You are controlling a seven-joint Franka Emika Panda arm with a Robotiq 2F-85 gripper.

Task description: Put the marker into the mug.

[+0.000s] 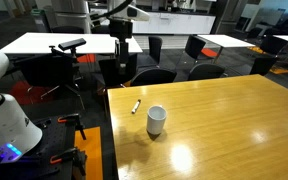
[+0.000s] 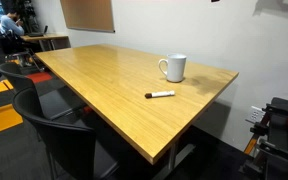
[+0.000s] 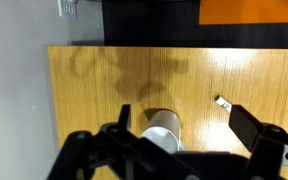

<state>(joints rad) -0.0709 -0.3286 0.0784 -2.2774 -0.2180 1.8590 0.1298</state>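
The white mug [image 1: 156, 120] stands upright on the wooden table [image 1: 229, 125]; it also shows in the other exterior view [image 2: 174, 68], with a handle on its side. The marker [image 1: 136, 105] lies flat on the table a short way from the mug, whitish with a dark end, also in an exterior view [image 2: 160, 95]. In the wrist view my gripper [image 3: 182, 122] is open and empty, high above the table [image 3: 94, 90]. The mug [image 3: 162, 132] is below, between the fingers. The marker [image 3: 223, 102] is partly hidden by one finger.
Black office chairs [image 1: 154, 75] stand at the table's far edge, with more tables [image 1: 54, 42] behind. Two dark chairs [image 2: 59, 135] sit by the table in an exterior view. Black equipment [image 2: 282, 125] stands beside the table. The robot's white body [image 1: 4, 110] fills one side.
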